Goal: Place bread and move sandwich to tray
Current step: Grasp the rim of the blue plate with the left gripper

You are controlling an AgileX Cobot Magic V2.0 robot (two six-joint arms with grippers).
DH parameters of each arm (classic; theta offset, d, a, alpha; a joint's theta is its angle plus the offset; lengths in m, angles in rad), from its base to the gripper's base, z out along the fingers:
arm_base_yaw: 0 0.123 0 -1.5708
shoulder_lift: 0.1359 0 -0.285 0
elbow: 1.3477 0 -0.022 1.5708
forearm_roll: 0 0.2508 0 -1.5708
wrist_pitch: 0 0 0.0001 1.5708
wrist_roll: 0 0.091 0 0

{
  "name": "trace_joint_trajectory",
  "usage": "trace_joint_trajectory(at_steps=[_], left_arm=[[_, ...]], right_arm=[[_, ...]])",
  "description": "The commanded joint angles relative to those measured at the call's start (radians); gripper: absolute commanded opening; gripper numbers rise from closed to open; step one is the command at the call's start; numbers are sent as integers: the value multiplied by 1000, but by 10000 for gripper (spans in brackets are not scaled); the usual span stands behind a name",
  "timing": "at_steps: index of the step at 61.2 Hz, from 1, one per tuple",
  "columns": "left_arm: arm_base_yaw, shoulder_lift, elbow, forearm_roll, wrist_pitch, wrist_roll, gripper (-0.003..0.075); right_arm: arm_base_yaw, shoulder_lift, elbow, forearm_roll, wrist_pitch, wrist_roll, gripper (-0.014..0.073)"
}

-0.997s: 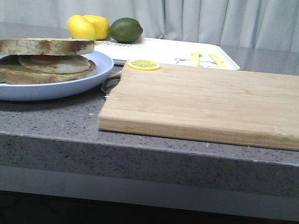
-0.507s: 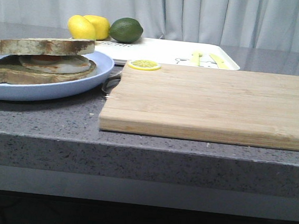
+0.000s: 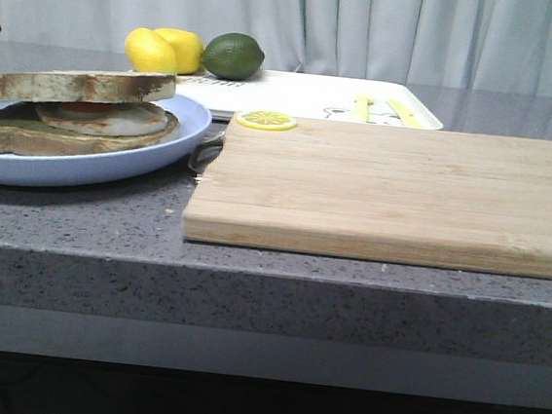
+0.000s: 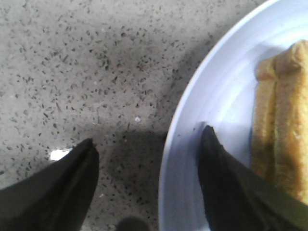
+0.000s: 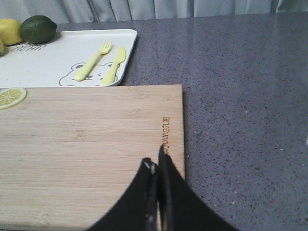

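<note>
1. Left gripper (image 4: 147, 159) is spread open astride the rim of the light blue plate (image 4: 192, 125), one finger over the plate, the other over the bench (image 4: 72, 62)
2. Sandwich (image 3: 70, 109) with its fried egg lies on that plate, at the bench's left
3. Right gripper (image 5: 156, 168) is closed on nothing over the wooden cutting board (image 5: 91, 139)
4. Tray (image 3: 306, 94) sits behind the board, a lemon slice (image 3: 266, 120) on the board's far corner, lemons (image 3: 162, 49) and a lime (image 3: 233, 54) beside the tray

pale blue plate (image 3: 114, 167), speckled grey counter (image 3: 79, 222)
</note>
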Motion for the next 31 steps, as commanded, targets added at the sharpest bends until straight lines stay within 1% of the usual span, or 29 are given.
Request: trace_joint_trajectory(at_steps=[1,5,9,12,13,17,20,31], left_arm=[[-5,-15,-28,-9,-12,-3,435],[-5,-13,-28,-9,-8,-3,402],[-5,-13,-28,-9,-8,-3,315],[-5,-13,-28,-9,-8,-3,232],[-5,-13,-28,-9,-8,-3,186],[-5,-13,-28,-9,-5,-3,62],[-5,-13,-28,-9,-4,-3,-19],[11,-18,-28,-11,-3,-3,-20]], right_arm=[[-3,6,-26,1,-82,-5,-60],[-3,6,-26,1,-82,-5,-60],[-3,6,-26,1,-82,-5,-60],[-3,6,-26,1,-82,-5,-60],[-3,6,-26,1,-82,-5,-60],[-3,6,-26,1,-82,-5,-60],[-3,6,-26,1,-82,-5,-60],[-3,6,-26,1,-82,-5,-60]])
